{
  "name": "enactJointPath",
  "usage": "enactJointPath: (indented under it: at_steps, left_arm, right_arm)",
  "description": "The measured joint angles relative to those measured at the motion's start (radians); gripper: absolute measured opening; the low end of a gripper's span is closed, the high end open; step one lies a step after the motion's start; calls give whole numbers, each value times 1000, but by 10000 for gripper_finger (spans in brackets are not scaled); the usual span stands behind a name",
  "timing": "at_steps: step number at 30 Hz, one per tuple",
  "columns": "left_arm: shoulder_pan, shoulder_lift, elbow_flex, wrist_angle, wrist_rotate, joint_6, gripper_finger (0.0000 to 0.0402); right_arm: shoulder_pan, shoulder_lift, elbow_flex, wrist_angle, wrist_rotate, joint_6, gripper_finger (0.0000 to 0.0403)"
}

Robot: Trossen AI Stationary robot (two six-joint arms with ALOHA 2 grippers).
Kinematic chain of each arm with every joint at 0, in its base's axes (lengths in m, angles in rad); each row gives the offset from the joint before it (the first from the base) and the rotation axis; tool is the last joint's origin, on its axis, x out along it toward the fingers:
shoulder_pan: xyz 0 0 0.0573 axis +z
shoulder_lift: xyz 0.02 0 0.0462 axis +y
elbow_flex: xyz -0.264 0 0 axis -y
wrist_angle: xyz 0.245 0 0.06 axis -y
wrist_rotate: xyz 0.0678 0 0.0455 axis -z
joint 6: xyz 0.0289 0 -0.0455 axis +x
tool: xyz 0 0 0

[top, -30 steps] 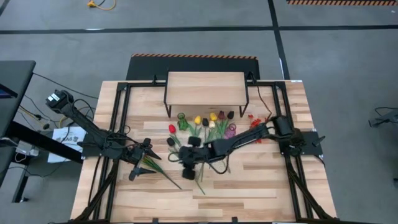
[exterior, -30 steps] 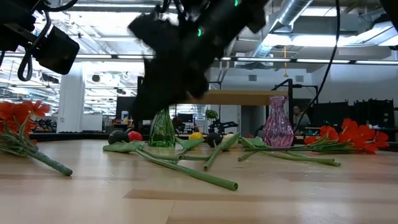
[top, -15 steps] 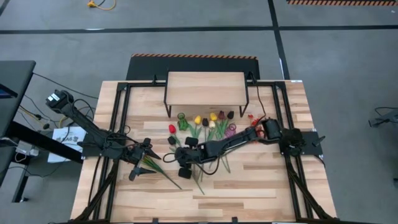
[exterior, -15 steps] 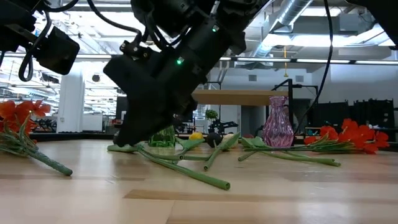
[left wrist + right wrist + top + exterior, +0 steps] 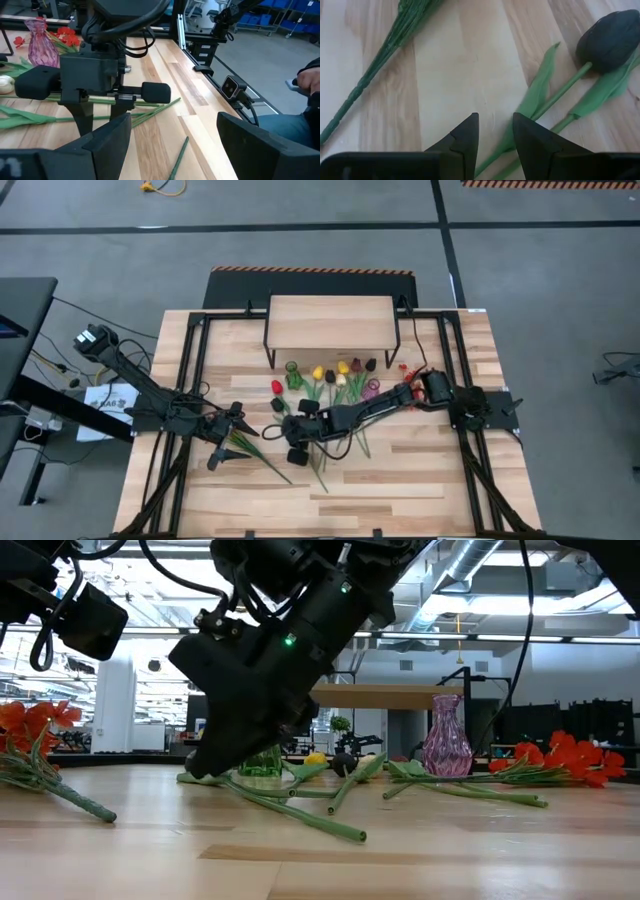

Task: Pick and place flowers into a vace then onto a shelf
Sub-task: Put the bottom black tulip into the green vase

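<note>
Flowers (image 5: 330, 380) lie on the slatted table (image 5: 430, 480), spread in front of the shelf (image 5: 331, 320), with a green vase (image 5: 260, 755) and a pink vase (image 5: 445, 748) among them. We see the right gripper (image 5: 492, 137) lowered at the near-left edge of that spread, fingers a narrow gap apart and holding nothing. A black tulip (image 5: 610, 41) lies just ahead of it and to one side, its stem and leaf running in close beside one fingertip. We note the left gripper (image 5: 172, 150) wide open and empty, near a spray of red-orange blossoms (image 5: 30, 730).
</note>
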Motion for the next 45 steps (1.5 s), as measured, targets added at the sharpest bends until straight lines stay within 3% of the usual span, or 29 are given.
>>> enactJointPath:
  at_steps: [18, 40, 45]
  left_arm:
    - [0, 0, 0, 0, 1, -1, 284]
    - [0, 0, -1, 0, 1, -2, 284]
    - [0, 0, -1, 0, 1, -2, 284]
  right_arm:
    - [-18, -3, 74, -117, 49, -22, 113]
    - [-11, 70, 77, -97, 40, 57, 112]
    - [-11, 72, 77, -96, 37, 58, 83]
